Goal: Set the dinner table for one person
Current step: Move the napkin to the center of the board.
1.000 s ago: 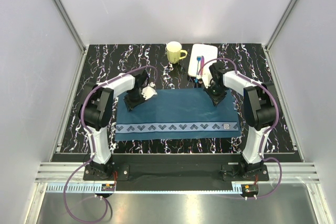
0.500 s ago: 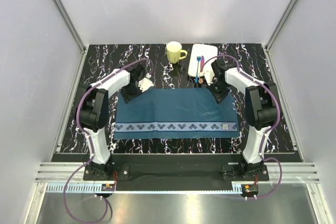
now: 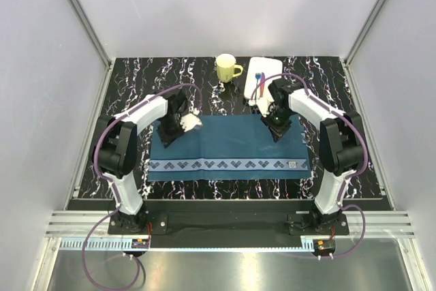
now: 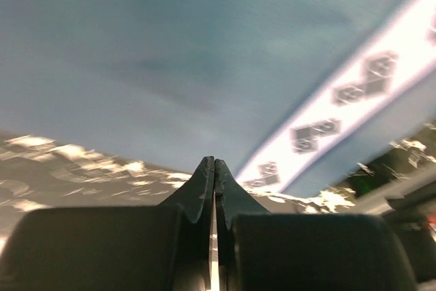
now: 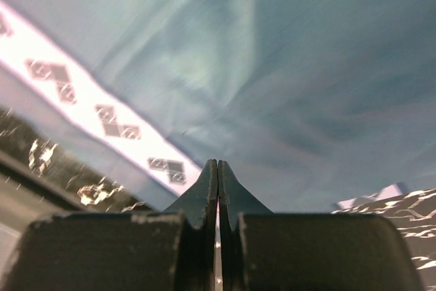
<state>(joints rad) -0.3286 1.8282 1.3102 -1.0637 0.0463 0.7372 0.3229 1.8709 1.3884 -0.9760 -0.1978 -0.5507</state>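
The dinner table (image 3: 129, 100) is black with marble-like veins. A dark blue placemat (image 3: 228, 144) with a patterned near border lies flat on its middle. My left gripper (image 3: 168, 135) is shut and empty over the mat's left part. My right gripper (image 3: 276, 131) is shut and empty over the mat's right part. The left wrist view shows the shut left gripper (image 4: 214, 162) above the mat (image 4: 170, 52). The right wrist view shows the shut right gripper (image 5: 218, 163) above the mat (image 5: 306, 66).
A yellow mug (image 3: 227, 68) stands at the back of the table. To its right is a white tray (image 3: 267, 67) holding a blue utensil (image 3: 257, 85) and a pink one. Grey walls close in the table on three sides.
Both grippers have risen a little and now hang over the mat. The placemat has hardly moved.
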